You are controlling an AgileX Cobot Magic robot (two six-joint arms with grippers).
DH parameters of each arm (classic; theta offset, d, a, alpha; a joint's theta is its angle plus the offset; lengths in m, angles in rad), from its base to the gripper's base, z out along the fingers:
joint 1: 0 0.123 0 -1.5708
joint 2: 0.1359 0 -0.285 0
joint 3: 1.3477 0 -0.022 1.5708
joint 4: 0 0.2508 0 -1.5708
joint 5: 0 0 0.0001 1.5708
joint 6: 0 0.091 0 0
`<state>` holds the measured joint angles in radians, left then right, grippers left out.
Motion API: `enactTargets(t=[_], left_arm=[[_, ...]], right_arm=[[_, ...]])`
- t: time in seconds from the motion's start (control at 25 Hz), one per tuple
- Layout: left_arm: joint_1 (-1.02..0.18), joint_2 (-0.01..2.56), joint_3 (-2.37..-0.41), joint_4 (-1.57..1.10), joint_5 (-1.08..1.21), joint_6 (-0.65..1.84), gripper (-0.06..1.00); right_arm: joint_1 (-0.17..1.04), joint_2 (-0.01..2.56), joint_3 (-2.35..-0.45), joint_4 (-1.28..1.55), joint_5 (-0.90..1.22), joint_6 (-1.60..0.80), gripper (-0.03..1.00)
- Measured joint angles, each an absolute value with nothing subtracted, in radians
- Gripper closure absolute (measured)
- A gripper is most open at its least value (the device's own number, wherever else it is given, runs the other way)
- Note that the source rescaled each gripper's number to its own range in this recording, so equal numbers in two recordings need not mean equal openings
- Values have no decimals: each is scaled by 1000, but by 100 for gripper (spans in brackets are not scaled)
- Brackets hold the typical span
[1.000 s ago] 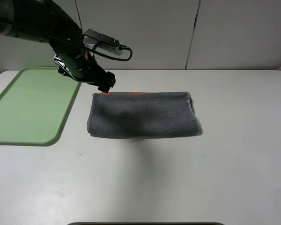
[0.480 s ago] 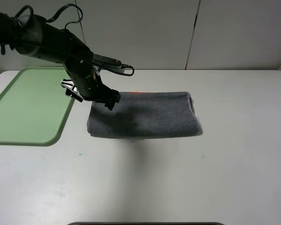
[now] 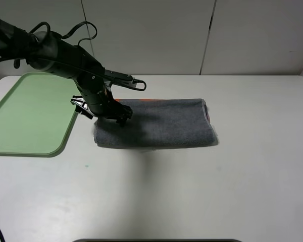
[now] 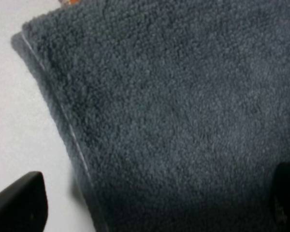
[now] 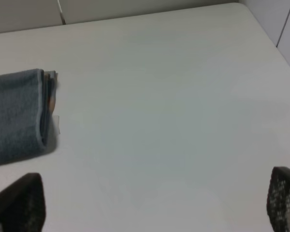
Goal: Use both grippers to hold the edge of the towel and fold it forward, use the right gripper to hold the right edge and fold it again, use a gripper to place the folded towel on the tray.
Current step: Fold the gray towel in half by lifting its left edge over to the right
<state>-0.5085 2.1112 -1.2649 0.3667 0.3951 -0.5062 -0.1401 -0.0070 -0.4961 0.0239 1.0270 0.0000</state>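
Soft even light, dim shadow across towel (image 3: 182, 126)

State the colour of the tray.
The tray is plain pale green, clearest in the exterior high view.

A robotics test lab: a white rectangular tabletop (image 3: 202, 191), plain white panelled walls (image 3: 151, 35) behind it, a cabled black jointed robot arm (image 3: 55, 48) above it

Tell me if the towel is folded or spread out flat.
Folded: the towel lies as a narrow thick strip on the table, and the right wrist view shows several stacked layers at its end.
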Motion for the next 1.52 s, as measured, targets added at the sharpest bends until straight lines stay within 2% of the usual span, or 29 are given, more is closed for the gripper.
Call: enactTargets(t=[0.44, 0.56, 0.6, 1.12, 1.16, 1.52], left_arm=[[-488, 2135, -1265, 351, 358, -510, 5], [-488, 2145, -1265, 332, 328, -510, 14], [-488, 2145, -1265, 332, 328, -510, 14], [-488, 2166, -1255, 276, 210, -510, 72], [-488, 2166, -1255, 276, 209, -510, 75], [-488, 2155, -1255, 275, 216, -510, 75]], right_arm=[[-140, -7, -496, 24, 1027, 0, -3], [-140, -7, -496, 24, 1027, 0, -3], [-140, -7, -496, 24, 1027, 0, -3], [-140, -7, -496, 24, 1027, 0, -3], [-140, -7, -496, 24, 1027, 0, -3], [-140, -7, -496, 24, 1027, 0, -3]])
